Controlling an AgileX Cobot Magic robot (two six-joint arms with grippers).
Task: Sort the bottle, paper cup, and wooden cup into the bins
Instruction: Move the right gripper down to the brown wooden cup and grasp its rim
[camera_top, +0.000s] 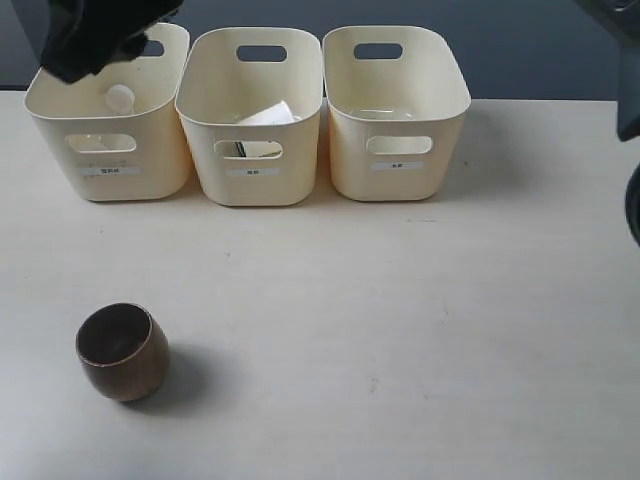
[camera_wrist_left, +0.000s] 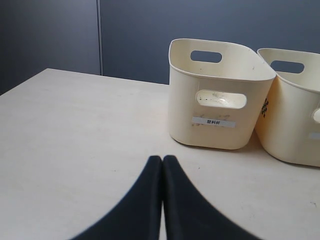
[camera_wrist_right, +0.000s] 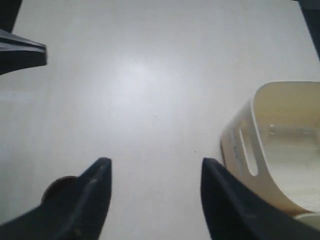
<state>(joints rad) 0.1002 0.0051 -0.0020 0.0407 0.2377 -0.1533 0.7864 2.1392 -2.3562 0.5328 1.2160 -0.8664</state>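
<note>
The wooden cup (camera_top: 122, 350), squat and dark brown, stands upright at the front left of the table; in the right wrist view its rim (camera_wrist_right: 57, 184) peeks from behind one finger. Three cream bins stand in a row at the back. The left bin (camera_top: 40, 110) holds the bottle, of which only the white cap (camera_top: 120, 97) shows. Inside the middle bin (camera_top: 205, 140) lies the white paper cup (camera_top: 266, 114). My left gripper (camera_wrist_left: 162, 159) is shut on nothing and faces the left bin (camera_wrist_left: 220, 135). My right gripper (camera_wrist_right: 156, 165) is open above bare table.
The right bin (camera_top: 345, 150) seems to hold nothing; the left bin's wall (camera_wrist_right: 235, 145) shows beside my right gripper. The black right gripper (camera_top: 95, 35) hangs over the back left corner. Part of the right arm (camera_top: 630, 120) sits at the right edge.
</note>
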